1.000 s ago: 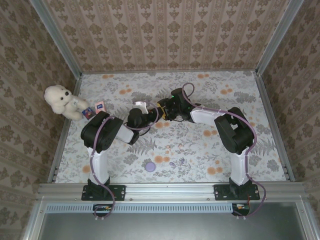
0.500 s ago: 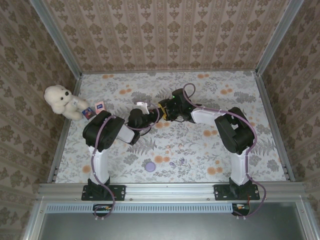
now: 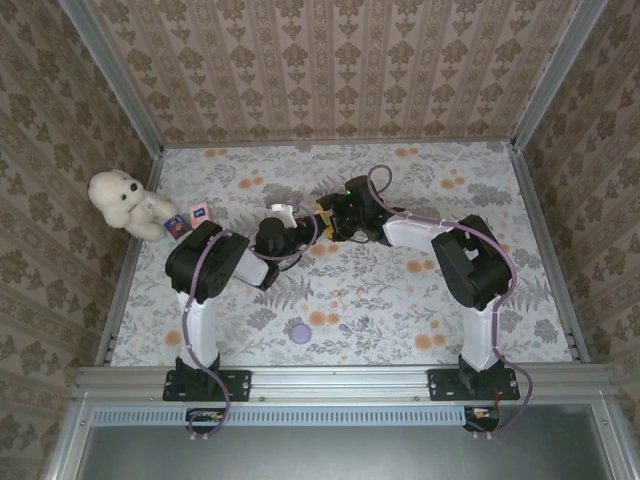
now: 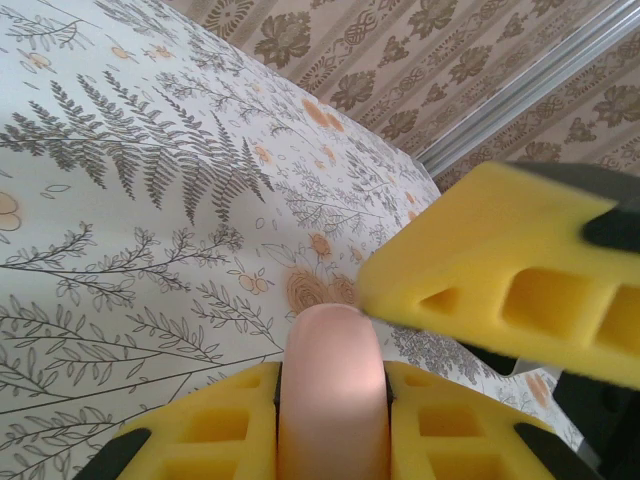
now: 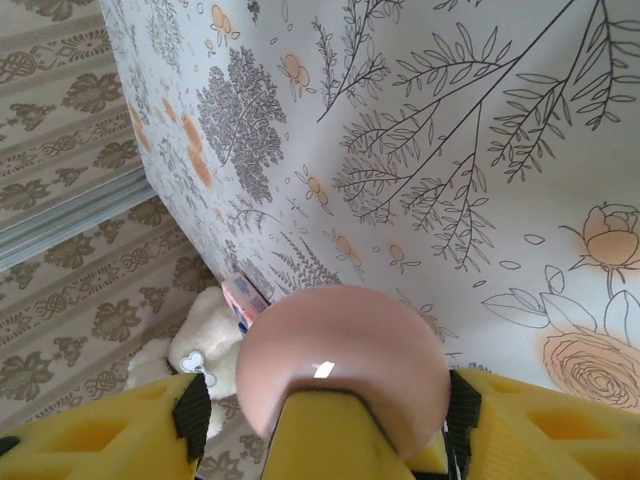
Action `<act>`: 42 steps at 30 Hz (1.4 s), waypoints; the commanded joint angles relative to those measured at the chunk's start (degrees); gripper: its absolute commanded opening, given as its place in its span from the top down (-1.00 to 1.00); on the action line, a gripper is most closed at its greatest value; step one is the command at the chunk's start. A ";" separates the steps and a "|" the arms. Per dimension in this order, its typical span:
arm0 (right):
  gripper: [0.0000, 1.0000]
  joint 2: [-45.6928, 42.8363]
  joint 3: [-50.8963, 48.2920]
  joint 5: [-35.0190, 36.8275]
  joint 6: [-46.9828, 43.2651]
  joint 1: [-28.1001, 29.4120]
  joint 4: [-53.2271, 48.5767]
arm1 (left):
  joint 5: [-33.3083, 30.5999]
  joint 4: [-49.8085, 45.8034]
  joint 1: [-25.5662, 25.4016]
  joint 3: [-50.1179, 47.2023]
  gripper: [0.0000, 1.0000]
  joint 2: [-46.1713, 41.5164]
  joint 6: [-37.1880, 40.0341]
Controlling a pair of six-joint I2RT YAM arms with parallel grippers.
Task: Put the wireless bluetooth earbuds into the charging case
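Likely light, hard and slippery, the pink case point(image 4: 332, 350) is pinched across its sides by the left hand point(image 4: 333, 395); the right hand is well open.

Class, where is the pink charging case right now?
In the left wrist view the pink charging case is clamped in the left pincer, mid-table, with the right pincer alongside.

The floral bench point(image 3: 420, 300) carries a white teddy bear point(image 3: 120, 200) and two small cards point(image 3: 198, 211) left of the left claw point(image 3: 282, 214), and a purple disc point(image 3: 300, 332) nearer the arm bases.
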 commanded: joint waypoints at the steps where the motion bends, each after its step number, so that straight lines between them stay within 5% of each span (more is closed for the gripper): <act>1: -0.42 -2.76 -0.99 -0.83 1.28 -0.55 0.78 | -0.70 1.01 0.31 -0.95 0.84 1.05 -0.84; 12: -0.63 -8.26 -7.70 -0.71 -2.79 -6.25 -0.05 | 2.39 1.36 1.29 -1.99 0.87 0.78 -3.78; 24: -0.62 -21.02 -19.09 -5.02 -33.85 -17.56 -1.86 | 25.03 1.35 8.16 1.19 0.87 -1.55 -10.05; 30: -0.61 -23.23 -20.24 -11.00 -45.38 -17.25 2.07 | 31.66 -0.77 9.07 2.68 0.86 -3.24 -10.30; 42: -0.55 -17.92 -18.42 -15.33 -49.66 -10.31 6.32 | 35.95 -6.24 8.46 5.43 0.85 -5.96 -9.53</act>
